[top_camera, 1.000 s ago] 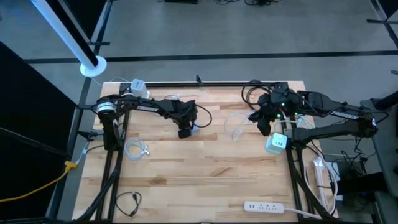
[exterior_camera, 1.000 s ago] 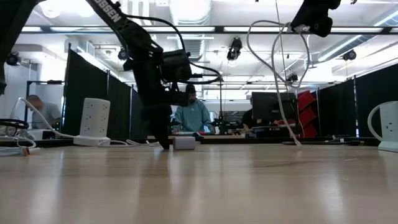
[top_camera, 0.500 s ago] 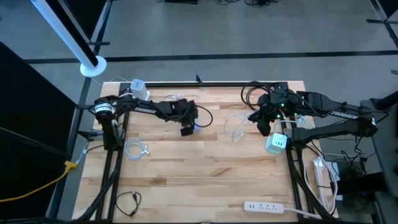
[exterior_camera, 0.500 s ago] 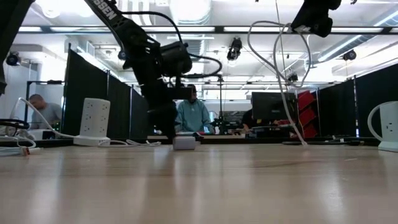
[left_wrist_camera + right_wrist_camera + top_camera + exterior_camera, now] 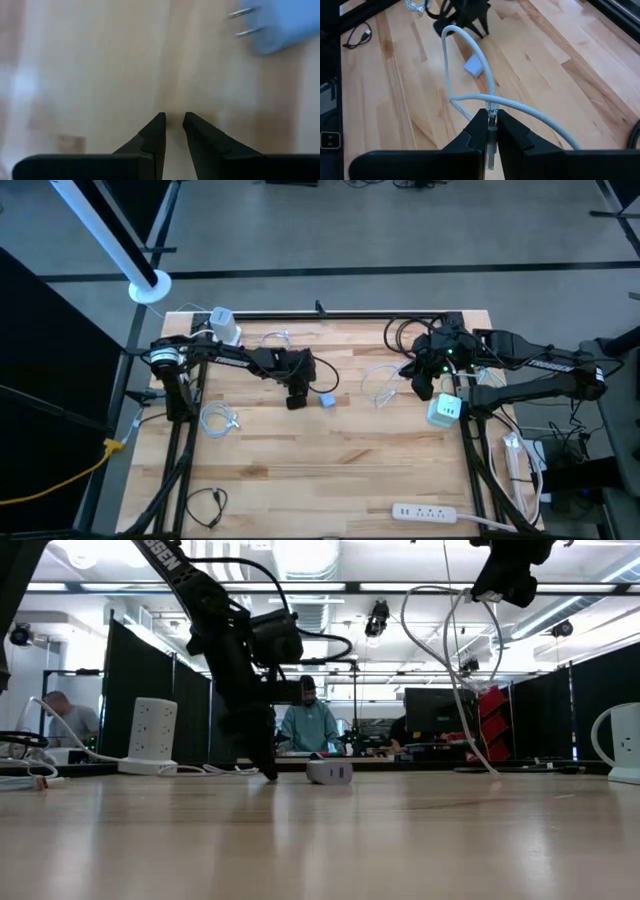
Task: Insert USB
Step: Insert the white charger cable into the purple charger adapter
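Between the right gripper's [image 5: 491, 131] dark fingers sits the metal plug of a white braided USB cable [image 5: 470, 60], clamped tight, its cord looping out above the wooden table [image 5: 340, 450]. Farther off, a small pale-blue charger block [image 5: 326, 400] lies just beside the left gripper [image 5: 294, 401], whose fingers stand slightly apart, empty.

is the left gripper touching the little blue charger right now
Apart. The left wrist view shows bare wood between the left gripper and the blue charger; the high view also shows the charger lying beside it on the table.
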Robot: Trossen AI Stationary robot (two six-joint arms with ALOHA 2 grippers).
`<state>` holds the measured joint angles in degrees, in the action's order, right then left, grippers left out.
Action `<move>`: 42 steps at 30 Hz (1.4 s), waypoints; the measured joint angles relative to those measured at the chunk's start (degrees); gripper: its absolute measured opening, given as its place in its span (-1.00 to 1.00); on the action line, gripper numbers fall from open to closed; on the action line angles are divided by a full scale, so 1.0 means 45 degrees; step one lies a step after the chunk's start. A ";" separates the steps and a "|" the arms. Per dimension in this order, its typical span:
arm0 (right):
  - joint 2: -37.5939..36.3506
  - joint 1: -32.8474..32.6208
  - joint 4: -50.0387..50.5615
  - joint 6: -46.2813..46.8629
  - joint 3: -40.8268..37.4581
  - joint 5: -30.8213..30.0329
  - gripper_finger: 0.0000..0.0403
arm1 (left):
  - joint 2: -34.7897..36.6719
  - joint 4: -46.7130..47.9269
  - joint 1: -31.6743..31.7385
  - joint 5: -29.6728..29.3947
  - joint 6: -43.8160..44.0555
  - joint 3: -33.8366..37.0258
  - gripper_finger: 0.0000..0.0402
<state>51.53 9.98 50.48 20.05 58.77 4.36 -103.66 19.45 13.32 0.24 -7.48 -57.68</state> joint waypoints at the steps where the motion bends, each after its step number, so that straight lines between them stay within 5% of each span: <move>1: 0.0000 0.0000 -0.0015 -0.0010 -0.0062 0.0000 -0.93 | 0.0076 -0.0003 -0.0120 0.0193 -0.0196 0.0009 -0.68; 16: 0.0001 0.0000 -0.0474 -0.0545 -0.1410 0.0010 -0.93 | 0.1981 -0.0817 -0.0966 0.0061 -0.8929 0.0009 -0.68; 23: 0.0014 0.0000 -0.0894 -0.0038 -0.1433 -0.0395 -0.93 | 0.1934 -0.1949 -0.0962 0.0071 -0.8996 0.0008 -0.68; 30: 0.1359 0.0022 -0.1858 0.2157 -0.1449 -0.4113 -0.93 | 0.1924 -0.2111 -0.0962 0.0076 -0.8899 0.0003 -0.67; 42: 0.3045 0.0039 -0.2022 0.2940 -0.1055 -0.3498 -0.93 | 0.1842 -0.2446 -0.0965 0.0101 -0.8059 -0.0008 -0.65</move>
<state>65.23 10.15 41.38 33.28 54.02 -11.38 -95.37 8.45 8.98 0.69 -43.75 -57.72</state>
